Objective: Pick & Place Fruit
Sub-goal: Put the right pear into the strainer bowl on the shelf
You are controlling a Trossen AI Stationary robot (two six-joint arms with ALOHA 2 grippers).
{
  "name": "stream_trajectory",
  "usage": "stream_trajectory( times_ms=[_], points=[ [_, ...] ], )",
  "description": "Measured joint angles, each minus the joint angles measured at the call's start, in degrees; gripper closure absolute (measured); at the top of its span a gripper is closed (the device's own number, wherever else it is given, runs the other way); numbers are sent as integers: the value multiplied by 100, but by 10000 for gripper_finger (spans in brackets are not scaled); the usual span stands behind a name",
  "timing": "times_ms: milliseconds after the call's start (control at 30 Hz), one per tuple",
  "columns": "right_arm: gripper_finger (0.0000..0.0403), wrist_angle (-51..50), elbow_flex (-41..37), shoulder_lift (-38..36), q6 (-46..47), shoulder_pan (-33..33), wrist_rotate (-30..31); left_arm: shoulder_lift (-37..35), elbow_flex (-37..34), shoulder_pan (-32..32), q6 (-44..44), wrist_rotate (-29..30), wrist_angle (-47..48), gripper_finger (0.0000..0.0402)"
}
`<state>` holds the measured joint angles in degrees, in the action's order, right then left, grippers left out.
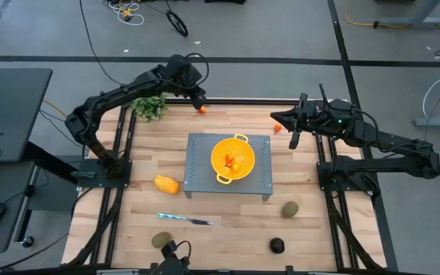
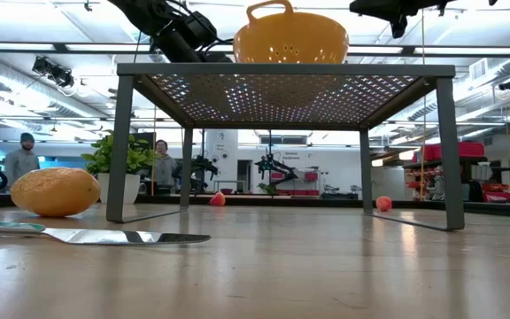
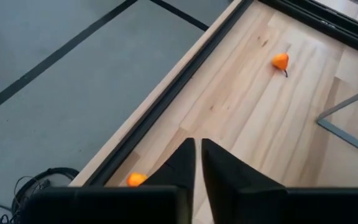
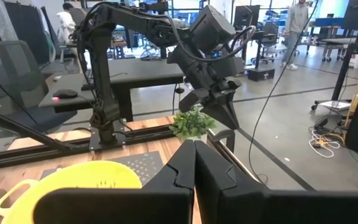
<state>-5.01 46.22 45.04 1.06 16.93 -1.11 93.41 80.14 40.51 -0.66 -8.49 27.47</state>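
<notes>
Left gripper (image 1: 198, 98), fingers slightly parted and empty, reaches over the bench's far edge above an orange-red ball (image 1: 202, 109); right gripper (image 1: 295, 128) hangs closed, empty, near the far right corner.

2 matte-black jointed arms (image 1: 121, 95) with looping black cables, each ending in a wedge-fingered black end effector (image 3: 194, 171).

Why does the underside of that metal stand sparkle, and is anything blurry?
Low view: ceiling light comes through the perforated stand as bright dots, and the knife close to the lens is soft. High view: even light, with a faint shadow under the stand.
</notes>
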Motion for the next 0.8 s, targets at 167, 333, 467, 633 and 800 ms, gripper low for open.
stream_trajectory(
  times_ms=[167, 333, 467, 633, 800],
  points=[
    [398, -16, 0, 0, 0, 0, 1, 2, 0, 0, -330, 1, 2, 295],
    [398, -16, 0, 0, 0, -1, 5, 49, 2, 9, -449, 238, 29, 205],
    [398, -18, 0, 0, 0, 29, 5, 137, 7, 11, -522, 231, 9, 141],
    [398, -20, 0, 0, 16, 113, 2, 257, -5, 6, -761, 102, 70, 92],
    [398, -30, 1, 0, 19, 118, 2, 339, -104, -16, -1473, 336, 20, 89]
  ],
)
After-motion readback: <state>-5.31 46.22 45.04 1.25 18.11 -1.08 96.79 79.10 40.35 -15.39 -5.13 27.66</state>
